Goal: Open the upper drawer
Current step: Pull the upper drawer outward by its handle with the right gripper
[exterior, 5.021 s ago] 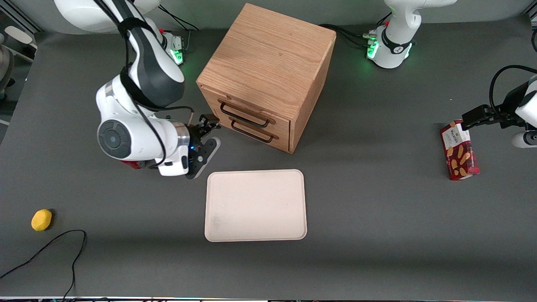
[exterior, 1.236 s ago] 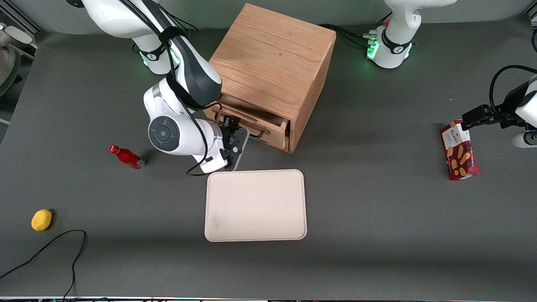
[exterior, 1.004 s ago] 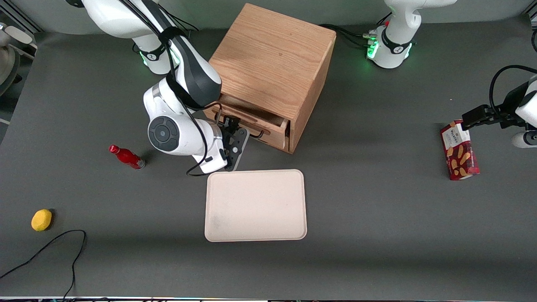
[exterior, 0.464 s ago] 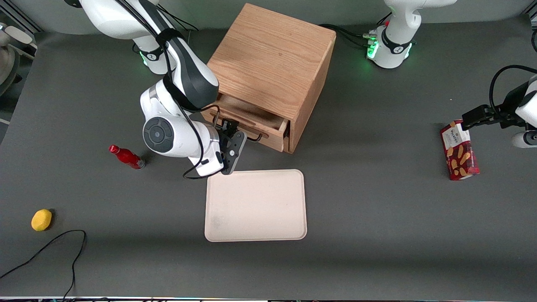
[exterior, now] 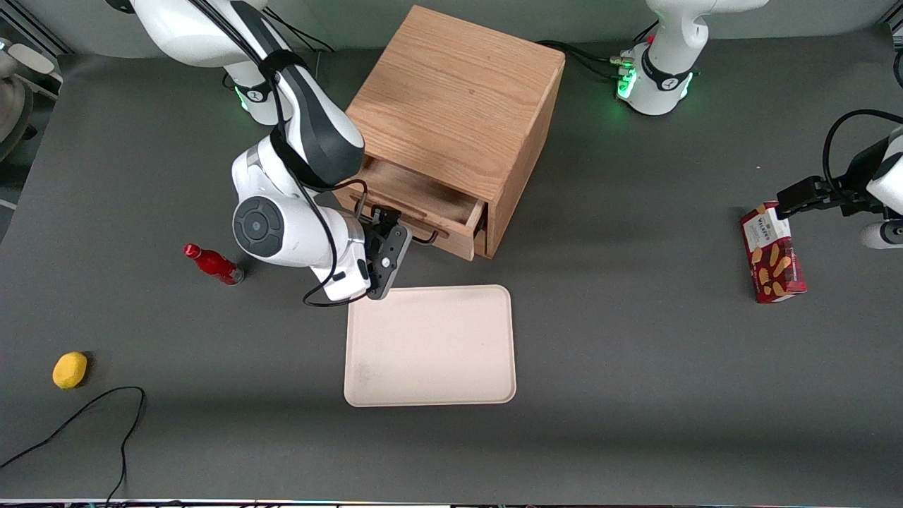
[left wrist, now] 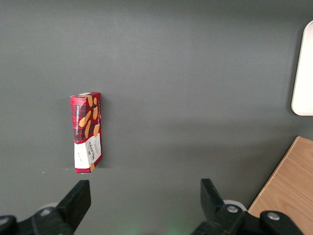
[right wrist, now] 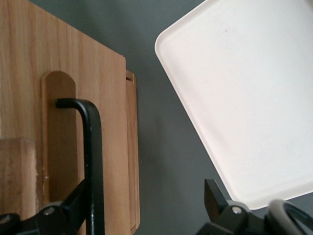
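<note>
Tool (exterior: 386, 227) at oak upper drawer (exterior: 416, 204), pulled partway out.

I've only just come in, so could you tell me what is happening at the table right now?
The working arm's tool is at the black handle of the upper drawer of the wooden cabinet. The drawer stands partly pulled out toward the front camera. A pale tray lies on the table nearer the camera.

White arm (exterior: 282, 226), dark-grey joint covers, black cable, black tool (exterior: 386, 227).
</note>
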`<act>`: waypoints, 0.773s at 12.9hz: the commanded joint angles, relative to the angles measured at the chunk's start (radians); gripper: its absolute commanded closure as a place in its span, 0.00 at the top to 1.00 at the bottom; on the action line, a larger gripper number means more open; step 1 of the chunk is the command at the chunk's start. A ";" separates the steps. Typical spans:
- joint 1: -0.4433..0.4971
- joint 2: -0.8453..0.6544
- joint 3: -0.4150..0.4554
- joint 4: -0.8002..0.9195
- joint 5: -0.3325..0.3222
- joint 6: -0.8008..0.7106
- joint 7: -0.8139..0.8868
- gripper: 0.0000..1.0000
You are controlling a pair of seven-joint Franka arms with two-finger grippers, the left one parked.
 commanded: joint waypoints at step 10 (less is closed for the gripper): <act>-0.033 0.010 0.000 -0.004 0.029 0.051 -0.078 1.00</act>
